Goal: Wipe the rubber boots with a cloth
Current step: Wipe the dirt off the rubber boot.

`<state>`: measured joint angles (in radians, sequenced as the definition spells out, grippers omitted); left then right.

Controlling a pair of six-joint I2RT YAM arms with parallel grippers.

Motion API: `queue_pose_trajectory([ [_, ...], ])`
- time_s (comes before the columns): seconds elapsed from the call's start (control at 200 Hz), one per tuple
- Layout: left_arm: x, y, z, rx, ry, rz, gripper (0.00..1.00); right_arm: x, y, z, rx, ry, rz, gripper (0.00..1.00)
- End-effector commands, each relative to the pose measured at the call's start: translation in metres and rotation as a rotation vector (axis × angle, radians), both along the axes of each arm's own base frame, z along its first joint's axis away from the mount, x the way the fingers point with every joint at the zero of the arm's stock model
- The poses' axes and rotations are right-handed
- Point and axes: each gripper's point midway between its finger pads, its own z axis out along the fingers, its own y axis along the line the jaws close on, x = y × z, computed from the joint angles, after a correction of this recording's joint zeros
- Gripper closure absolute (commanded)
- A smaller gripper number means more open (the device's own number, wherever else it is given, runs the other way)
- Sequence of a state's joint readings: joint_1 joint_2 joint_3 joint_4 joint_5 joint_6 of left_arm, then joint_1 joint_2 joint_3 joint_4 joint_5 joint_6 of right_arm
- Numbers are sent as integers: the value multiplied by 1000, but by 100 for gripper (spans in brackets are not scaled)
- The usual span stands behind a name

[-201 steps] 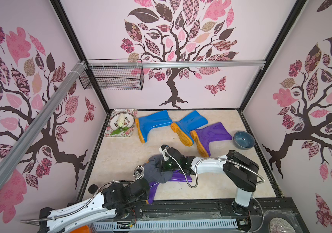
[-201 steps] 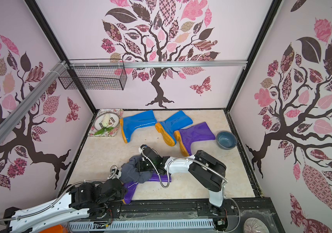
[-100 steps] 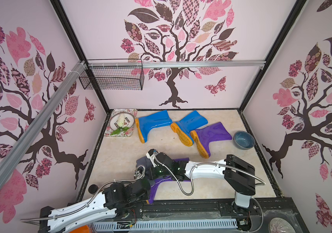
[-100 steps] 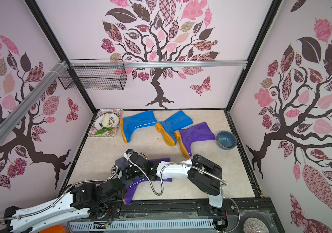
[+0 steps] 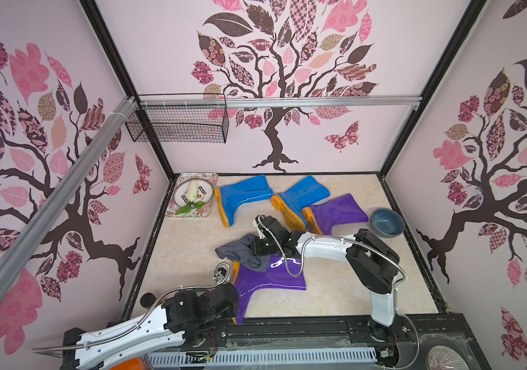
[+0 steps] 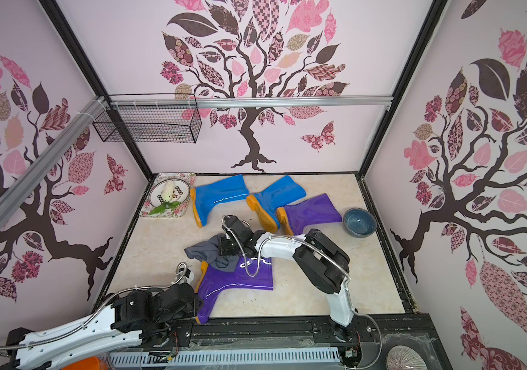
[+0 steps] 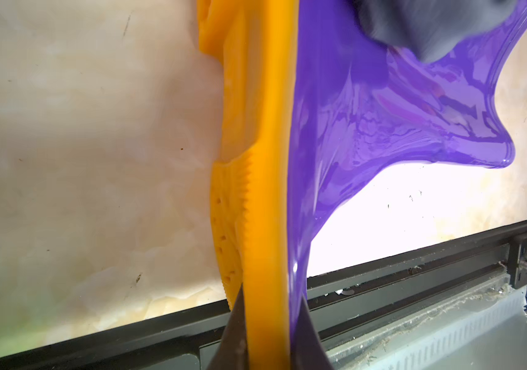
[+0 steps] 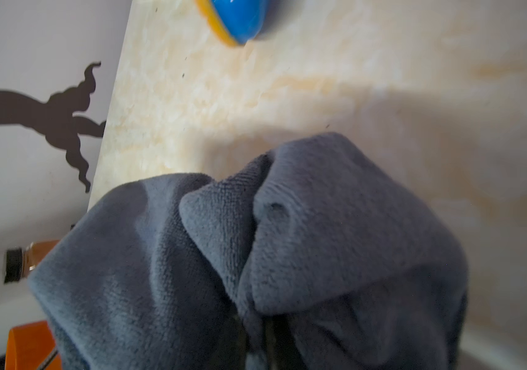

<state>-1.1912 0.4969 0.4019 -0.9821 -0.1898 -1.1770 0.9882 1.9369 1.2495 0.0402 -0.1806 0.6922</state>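
Observation:
A purple rubber boot (image 5: 268, 275) (image 6: 236, 278) with an orange sole lies on its side near the front edge. My left gripper (image 7: 270, 323) (image 5: 231, 306) is shut on its toe, one finger on the sole rim, the other on the purple upper. My right gripper (image 5: 257, 248) (image 8: 255, 333) is shut on the grey-blue cloth (image 5: 239, 253) (image 6: 206, 253) (image 8: 255, 240), which drapes over the boot's far heel end and the floor; the cloth hides its fingers. Two blue boots (image 5: 244, 195) (image 5: 304, 195) and a second purple boot (image 5: 339, 211) lie at the back.
A grey-blue bowl (image 5: 387, 222) stands at the right wall beside the far purple boot. A floral tray (image 5: 177, 211) with a plate sits in the back left corner. A wire basket (image 5: 175, 123) hangs on the back wall. The black front rail (image 7: 416, 266) runs just in front of the held toe.
My right gripper swept the cloth left along the near purple boot, then came back right and farther, to the boot's heel end. The left gripper and boot stayed put.

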Motion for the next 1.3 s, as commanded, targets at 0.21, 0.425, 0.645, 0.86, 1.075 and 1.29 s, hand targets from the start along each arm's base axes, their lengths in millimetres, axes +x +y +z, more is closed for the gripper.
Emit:
queue_pose_trajectory([
  [0.21, 4, 1, -2, 7, -36, -7, 100, -35, 56, 10, 131, 109, 168, 100],
  [0.425, 5, 4, -1, 1, -40, 6, 100, 23, 19, -47, 8, 168, 45, 100],
  [0.645, 7, 6, 0, -1, -55, 19, 100, 6, 29, -29, -63, 131, 199, 100],
  [0.86, 9, 7, 1, 5, -65, 27, 100, -31, 56, 6, 48, 119, 272, 100],
  [1.075, 8, 9, 2, 2, -63, 40, 100, 15, -4, -57, -34, 236, 125, 100],
  [1.29, 12, 17, 4, 5, -78, 95, 100, 8, -16, 10, -156, -26, 92, 100],
])
